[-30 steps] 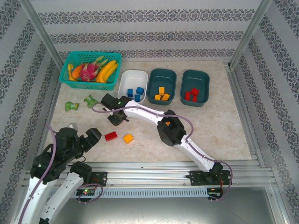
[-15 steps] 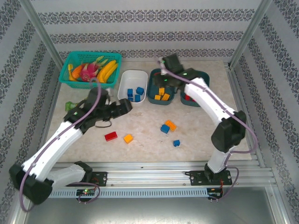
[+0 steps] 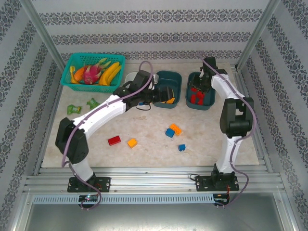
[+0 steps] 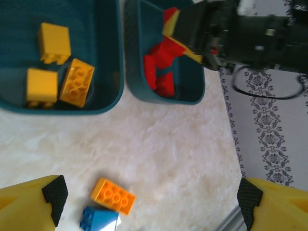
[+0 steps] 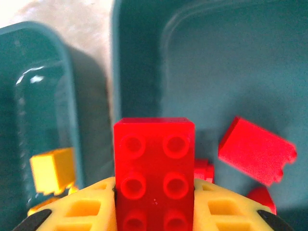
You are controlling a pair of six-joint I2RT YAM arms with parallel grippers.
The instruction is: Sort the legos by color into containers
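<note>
Right fingers (image 5: 72,211) clench a red studded plastic brick (image 5: 154,168) over a dark teal plastic tub (image 5: 231,57); loose red bricks (image 5: 255,149) lie just beyond. Its long axis points straight ahead. Left fingers (image 4: 29,202) spread apart, empty.

top: overhead, wide | wrists: close, looking down | shared: red-brick tub (image 3: 201,108)
</note>
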